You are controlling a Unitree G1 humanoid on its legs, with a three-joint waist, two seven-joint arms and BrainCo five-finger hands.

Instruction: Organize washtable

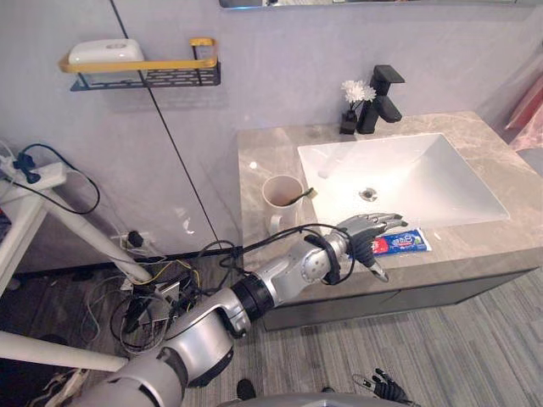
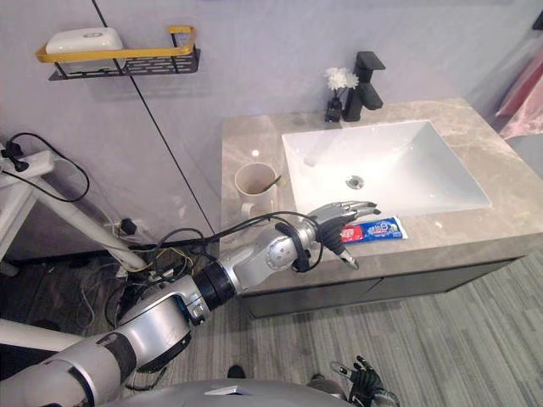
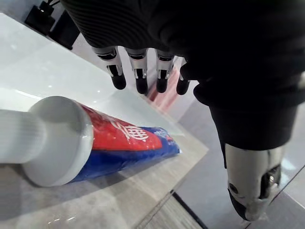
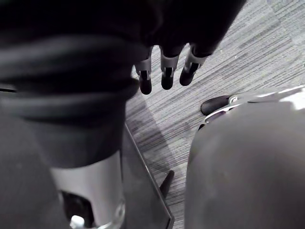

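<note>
The basin (image 1: 399, 174) is sunk into the counter (image 1: 263, 161), with the tap (image 1: 383, 100) behind it and a vase (image 1: 349, 119) just left of the tap. A cup (image 1: 280, 199) stands left of the basin, holding what may be a toothbrush (image 1: 304, 196). The toothpaste tube (image 1: 403, 243) lies before the basin, with the left hand (image 1: 366, 229) over its cap end.

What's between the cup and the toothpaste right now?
From the cup to the toothpaste: bare counter, with the open left hand over it by the cap, in the left eye view.
</note>
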